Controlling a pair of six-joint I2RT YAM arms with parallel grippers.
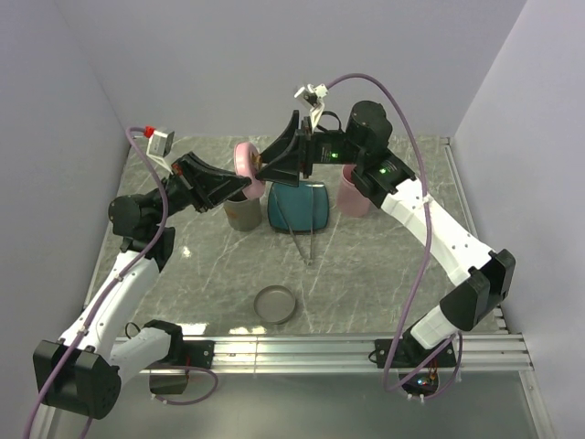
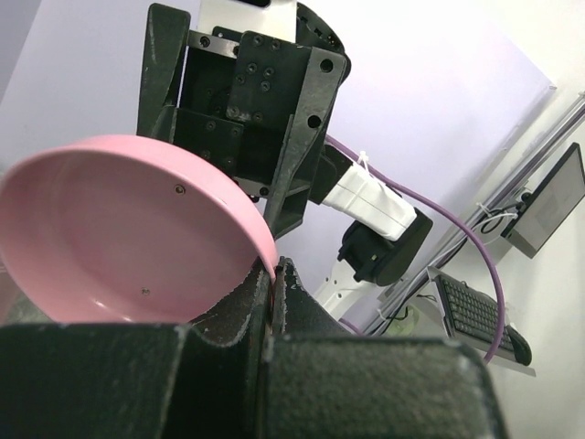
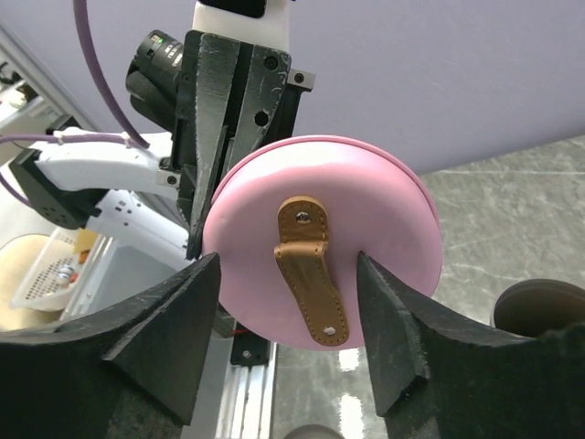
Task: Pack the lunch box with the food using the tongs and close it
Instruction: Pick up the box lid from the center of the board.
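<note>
The lunch box's pink round lid [image 1: 245, 160] is held up on edge above the table. My left gripper [image 2: 272, 270] is shut on the lid's rim [image 2: 260, 233], seen from its hollow inside. My right gripper [image 3: 288, 261] faces the lid's top [image 3: 384, 238]. Its jaws are open, one on each side of the brown leather strap [image 3: 311, 274], and neither pad visibly touches anything. In the top view the right gripper [image 1: 274, 157] is right next to the lid. The silver tongs [image 1: 302, 240] lie on the table with one end on the teal plate [image 1: 300, 206]. The food is out of view.
A grey cylindrical container [image 1: 242, 217] stands left of the plate and a pink one [image 1: 352, 197] to its right. A round grey ring-shaped piece [image 1: 274, 304] lies near the front. Metal rails [image 1: 366, 352] run along the near edge; walls enclose the sides.
</note>
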